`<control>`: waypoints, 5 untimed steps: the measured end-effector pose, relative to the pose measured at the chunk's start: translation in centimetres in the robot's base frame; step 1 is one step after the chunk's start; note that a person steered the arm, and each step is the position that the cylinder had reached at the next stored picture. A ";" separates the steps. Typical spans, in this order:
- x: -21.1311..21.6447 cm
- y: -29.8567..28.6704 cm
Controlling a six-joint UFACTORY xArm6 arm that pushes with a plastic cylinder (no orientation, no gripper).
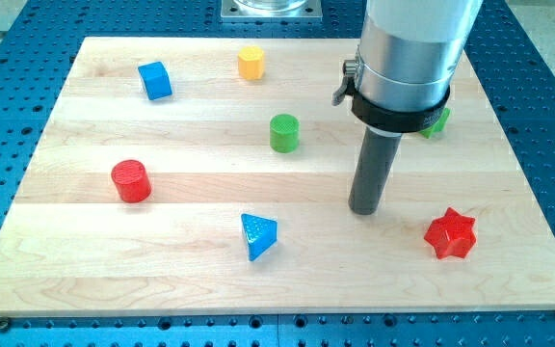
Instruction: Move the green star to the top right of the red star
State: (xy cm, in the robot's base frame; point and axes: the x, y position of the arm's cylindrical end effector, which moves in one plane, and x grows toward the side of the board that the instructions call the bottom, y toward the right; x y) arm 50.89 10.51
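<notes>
Pale wooden tabletop [162, 241], rectangular, lying on a blue perforated base [8, 116] that shows on all sides.

Silver arm housing [408, 48] entering from the view's top right, ringed below by a black collar [398, 114]. Dark rod [374, 164] hanging straight down from the collar. No fingers on this rig, only the rod, so nothing to read as wide, narrow or holding.

My tip [364, 209] resting on the wood right of centre. Touching no block. Left of the red star and apart from it, below and to the left of the green star, and lower right of the green cylinder.

Red star [450, 234] near the view's lower right corner of the tabletop.

Green star [438, 122] toward the view's top from the red star, almost straight above it and well apart. Mostly hidden behind the collar, with only a few green points showing at its right edge.

Blue triangle [258, 235] at lower centre.

Red cylinder [131, 181] at the left.

Green cylinder [284, 132] near centre.

Blue cube [155, 80] at upper left.

Yellow block [251, 63] at top centre, exact shape hard to make out.
</notes>
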 end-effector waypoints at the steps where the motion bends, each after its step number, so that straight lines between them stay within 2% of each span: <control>1: 0.0 1.9; 2: -4.4 8.4; 3: -11.8 14.0; 4: -17.4 16.1; 5: -12.4 10.4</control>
State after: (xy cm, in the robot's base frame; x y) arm 38.53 20.94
